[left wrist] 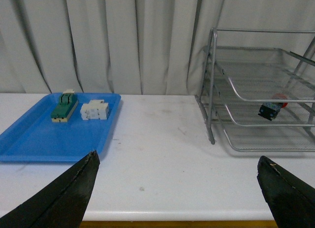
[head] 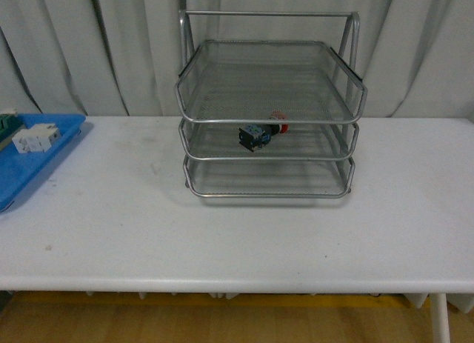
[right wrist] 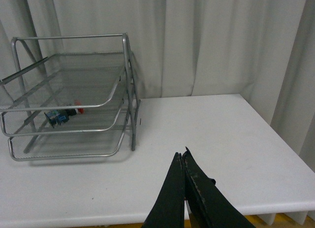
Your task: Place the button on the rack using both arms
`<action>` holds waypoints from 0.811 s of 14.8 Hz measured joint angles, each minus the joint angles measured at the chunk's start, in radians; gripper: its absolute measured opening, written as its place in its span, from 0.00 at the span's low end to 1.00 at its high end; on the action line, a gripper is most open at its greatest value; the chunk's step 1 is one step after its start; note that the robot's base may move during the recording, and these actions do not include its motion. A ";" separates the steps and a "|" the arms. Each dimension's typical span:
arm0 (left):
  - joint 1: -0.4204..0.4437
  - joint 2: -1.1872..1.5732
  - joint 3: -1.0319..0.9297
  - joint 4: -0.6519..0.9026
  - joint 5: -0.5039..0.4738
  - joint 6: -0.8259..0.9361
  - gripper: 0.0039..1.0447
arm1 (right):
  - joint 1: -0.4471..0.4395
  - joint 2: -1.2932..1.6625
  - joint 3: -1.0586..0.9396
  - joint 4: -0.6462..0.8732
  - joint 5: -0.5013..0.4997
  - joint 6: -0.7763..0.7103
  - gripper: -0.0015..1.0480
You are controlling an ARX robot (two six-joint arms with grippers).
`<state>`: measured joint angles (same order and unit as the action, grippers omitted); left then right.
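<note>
The button (head: 259, 133), red cap and dark body with bluish contacts, lies on the middle tier of the silver wire-mesh rack (head: 270, 98) at the table's centre back. The left wrist view shows the button (left wrist: 270, 109) inside the rack (left wrist: 261, 90) too, and so does the right wrist view, with the button (right wrist: 63, 115) in the rack (right wrist: 74, 97). My left gripper (left wrist: 177, 176) is open and empty, high over the table's front edge, well short of the rack. My right gripper (right wrist: 182, 158) is shut on nothing, off to the rack's right. Neither arm appears in the front view.
A blue plastic tray (head: 33, 161) sits at the table's left edge. It carries a white block (left wrist: 95, 110) and a green-and-cream terminal block (left wrist: 64, 109). Grey curtains hang behind the white table (head: 237, 232).
</note>
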<state>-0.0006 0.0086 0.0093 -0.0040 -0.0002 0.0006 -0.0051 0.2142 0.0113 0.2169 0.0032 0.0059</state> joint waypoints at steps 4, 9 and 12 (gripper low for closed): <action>0.000 0.000 0.000 0.000 0.000 0.000 0.94 | 0.000 -0.052 0.000 -0.060 0.000 0.000 0.02; 0.000 0.000 0.000 0.000 0.000 0.000 0.94 | 0.000 -0.211 0.000 -0.222 -0.003 -0.001 0.02; 0.000 0.000 0.000 0.001 0.000 0.000 0.94 | 0.000 -0.210 0.000 -0.220 -0.003 -0.001 0.31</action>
<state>-0.0006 0.0086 0.0093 -0.0032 -0.0002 0.0006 -0.0055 0.0040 0.0116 -0.0036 0.0002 0.0048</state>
